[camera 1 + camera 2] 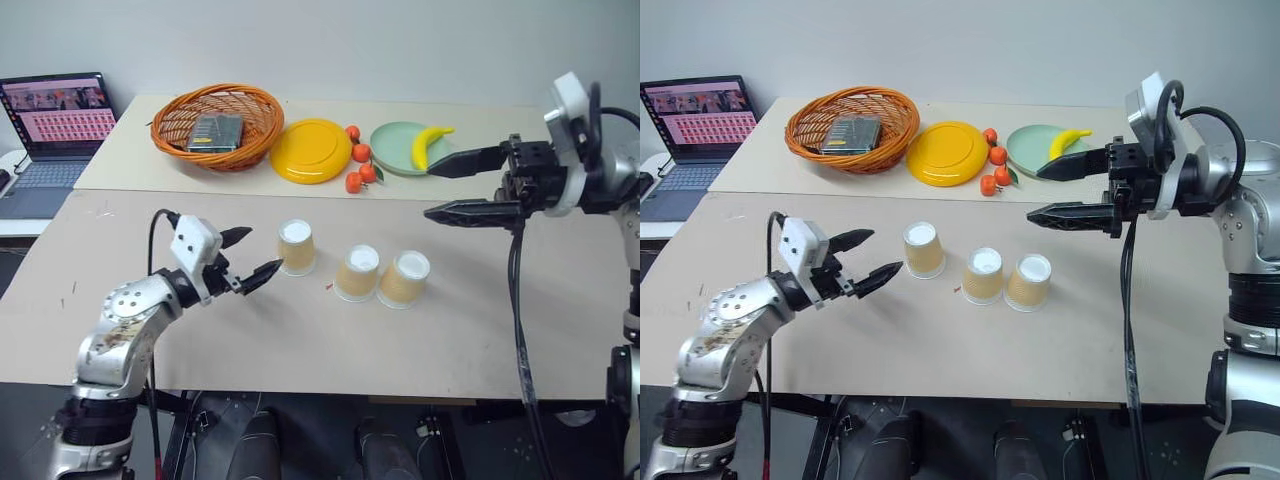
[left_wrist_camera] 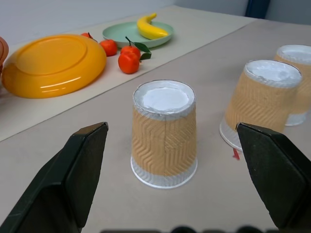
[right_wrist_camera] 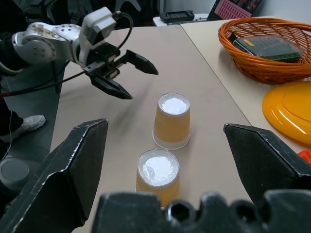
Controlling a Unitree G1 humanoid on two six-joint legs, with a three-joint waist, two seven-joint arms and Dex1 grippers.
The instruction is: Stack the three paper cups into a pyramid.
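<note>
Three tan ribbed paper cups stand upside down in a row on the beige table, unstacked. The left gripper, jaws wide and empty, sits just beside the leftmost cup. The right gripper hovers, open and empty. Behind, an orange wicker basket holds a dark box, perhaps labelled; a green plate holds a yellow banana.

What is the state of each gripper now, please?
Left gripper: open, holding nothing, beside the nearest paper cup.
Right gripper: open, holding nothing, above the table.
</note>
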